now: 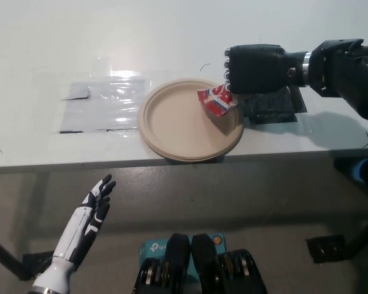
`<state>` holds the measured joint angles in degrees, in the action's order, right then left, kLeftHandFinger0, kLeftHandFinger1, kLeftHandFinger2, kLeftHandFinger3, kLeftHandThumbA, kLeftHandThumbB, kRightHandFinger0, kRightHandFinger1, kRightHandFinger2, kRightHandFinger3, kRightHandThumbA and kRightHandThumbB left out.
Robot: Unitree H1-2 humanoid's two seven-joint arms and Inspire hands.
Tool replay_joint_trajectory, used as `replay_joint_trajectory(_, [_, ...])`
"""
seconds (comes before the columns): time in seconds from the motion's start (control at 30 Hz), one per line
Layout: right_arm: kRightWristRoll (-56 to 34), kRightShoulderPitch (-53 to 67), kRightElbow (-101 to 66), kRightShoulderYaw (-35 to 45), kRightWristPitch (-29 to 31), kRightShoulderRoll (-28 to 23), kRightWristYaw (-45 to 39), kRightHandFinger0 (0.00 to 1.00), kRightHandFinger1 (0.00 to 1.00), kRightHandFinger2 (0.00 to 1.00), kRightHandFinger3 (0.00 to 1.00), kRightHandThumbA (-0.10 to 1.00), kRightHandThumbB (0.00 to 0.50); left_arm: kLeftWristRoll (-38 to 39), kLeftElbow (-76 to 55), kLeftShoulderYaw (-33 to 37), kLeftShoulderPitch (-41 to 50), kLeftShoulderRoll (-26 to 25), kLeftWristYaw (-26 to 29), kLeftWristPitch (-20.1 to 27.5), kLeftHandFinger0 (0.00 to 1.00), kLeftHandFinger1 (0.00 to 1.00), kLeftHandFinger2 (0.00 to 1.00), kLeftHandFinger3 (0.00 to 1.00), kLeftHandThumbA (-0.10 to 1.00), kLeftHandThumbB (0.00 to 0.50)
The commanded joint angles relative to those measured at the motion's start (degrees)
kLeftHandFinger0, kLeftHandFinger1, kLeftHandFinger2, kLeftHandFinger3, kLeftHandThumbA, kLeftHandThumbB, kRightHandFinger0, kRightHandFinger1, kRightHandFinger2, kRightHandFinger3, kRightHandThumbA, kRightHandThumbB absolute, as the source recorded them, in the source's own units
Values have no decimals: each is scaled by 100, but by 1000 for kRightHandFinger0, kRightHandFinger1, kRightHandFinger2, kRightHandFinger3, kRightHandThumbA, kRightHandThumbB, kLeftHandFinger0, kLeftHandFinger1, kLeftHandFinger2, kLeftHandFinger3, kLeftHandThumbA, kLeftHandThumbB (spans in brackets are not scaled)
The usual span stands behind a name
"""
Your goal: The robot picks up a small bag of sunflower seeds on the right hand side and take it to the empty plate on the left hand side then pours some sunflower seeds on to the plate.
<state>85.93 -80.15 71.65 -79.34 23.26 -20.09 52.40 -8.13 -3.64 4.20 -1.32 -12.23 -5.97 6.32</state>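
Observation:
My black right hand (254,67) is shut on a small red and white bag of sunflower seeds (215,100). The bag hangs tilted from the fingers, over the right part of the tan round plate (178,125). The plate sits on the white table near its front edge and looks bare; I see no seeds on it. My white left hand (89,214) rests open below the table's front edge at the lower left.
A black pad (271,106) lies on the table just right of the plate, under my right hand. A clear plastic sheet (104,104) lies left of the plate. The white table (49,49) stretches far behind; its front edge runs just below the plate.

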Motion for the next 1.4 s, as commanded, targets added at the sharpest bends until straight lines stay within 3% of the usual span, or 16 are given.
replay_joint_trajectory(0.0, [-13, -648, -157, 108, 110, -160, -78, 0, 0, 0, 259, -29, 294, -74, -224, -4, -3, -124, -74, 20, 1000, 1000, 1000, 1000, 1000, 129])
replay_joint_trajectory(0.03, [-63, -645, -160, 165, 113, -158, -88, 0, 0, 0, 171, -19, 262, -78, -236, -1, -4, -127, -76, 10, 1000, 1000, 1000, 1000, 1000, 131])
replay_joint_trajectory(0.17, [17, -703, -208, 134, 82, -158, -42, 0, 0, 0, 105, -87, 255, -92, -240, 10, 6, -134, -79, -17, 1000, 1000, 1000, 1000, 1000, 127])
replay_joint_trajectory(0.37, [-57, -767, -197, 210, 164, -137, 70, 0, 0, 0, 174, -100, 278, -164, -252, 19, 7, -156, -50, -14, 1000, 1000, 1000, 1000, 1000, 108])
replay_joint_trajectory(0.4, [-29, -797, -175, 205, 82, -129, 132, 0, 0, 0, 133, -100, 268, -156, -258, 14, 3, -164, -57, -25, 1000, 1000, 1000, 1000, 1000, 107])
replay_joint_trajectory(0.5, [126, -932, -173, 96, -30, -122, 19, 0, 0, 0, 180, -100, 296, -127, -244, 13, 10, -139, -54, -2, 1000, 1000, 1000, 1000, 1000, 103])
replay_joint_trajectory(0.6, [254, -1048, -86, -13, -136, -84, 76, 0, 0, 0, 95, 13, 369, -128, -236, 8, 6, -147, -52, 44, 1000, 1000, 1000, 1000, 1000, 99])
replay_joint_trajectory(0.7, [175, -1099, -36, 64, -143, -93, 27, 0, 0, 0, 100, -98, 392, -241, -241, 37, -20, -149, -33, 20, 1000, 1000, 1000, 1000, 1000, 103])
replay_joint_trajectory(0.73, [175, -1108, -26, 68, -155, -89, 4, 0, 0, 0, 111, -93, 382, -226, -243, 34, -15, -145, -37, 18, 1000, 1000, 1000, 1000, 1000, 101])
replay_joint_trajectory(0.8, [221, -1121, -14, 32, -205, -75, 26, 0, 0, 0, 174, -60, 430, -145, -270, 13, 34, -165, -69, 61, 1000, 1000, 1000, 1000, 1000, 101])
replay_joint_trajectory(0.93, [182, -1162, 121, 58, -203, -38, 16, 0, 0, 0, 63, -95, 386, -160, -281, 11, 8, -154, -51, 66, 1000, 1000, 1000, 1000, 1000, 113])
replay_joint_trajectory(1.03, [177, -1140, 187, 46, -185, -30, -68, 0, 0, 0, 74, -46, 396, -186, -295, 14, 23, -188, -62, 78, 1000, 1000, 1000, 1000, 1000, 114])
replay_joint_trajectory(1.07, [198, -1149, 276, 15, -188, -37, 71, 0, 0, 0, 88, -60, 421, -203, -312, 7, 17, -183, -51, 50, 1000, 1000, 1000, 1000, 1000, 114])
replay_joint_trajectory(1.27, [226, -1133, 247, -35, -190, -53, -47, 0, 0, 1, 79, -38, 377, -225, -355, 15, 32, -145, -48, -60, 1000, 1000, 1000, 1000, 1000, 137])
replay_joint_trajectory(1.37, [287, -1183, 285, -93, -210, -5, 69, 0, 0, 2, 84, -33, 409, -217, -380, -4, 61, -153, -41, -53, 1000, 1000, 1000, 1000, 1000, 136])
